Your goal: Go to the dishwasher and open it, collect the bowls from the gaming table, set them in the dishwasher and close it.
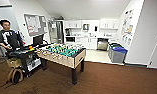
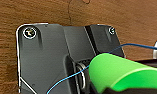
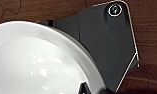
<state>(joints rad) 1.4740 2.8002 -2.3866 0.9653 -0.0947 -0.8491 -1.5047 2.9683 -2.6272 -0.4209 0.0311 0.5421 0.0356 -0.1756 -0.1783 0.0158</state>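
Brown carpet [image 1: 106,80] spreads across the near half of the room, and on it stands a green-field table-football table with pale wooden sides and dark legs [image 1: 62,53]; beyond it, where the flooring turns pale, runs a kitchen wall of white cabinets [image 1: 90,41], and the brushed stainless-steel under-counter dishwasher [image 1: 102,44] sits in that row, its door closed, well apart from the robot; two grey bins with lids of blue and dark green stand just to its right by the wall; at the left edge a person in a dark top [image 1: 7,37] sits behind a black control rig on a wheeled cart [image 1: 22,61]. In the left wrist view a bright green plastic bowl [image 2: 119,72] lies close against the dark wrist plate, a thin blue wire [image 2: 69,77] crossing just beside it, wood-brown floor behind; whether the left pincer grasps it I cannot tell. In the right wrist view a glossy white bowl [image 3: 36,62] sits large beside the dark plate; the right pincer's state cannot be told either.
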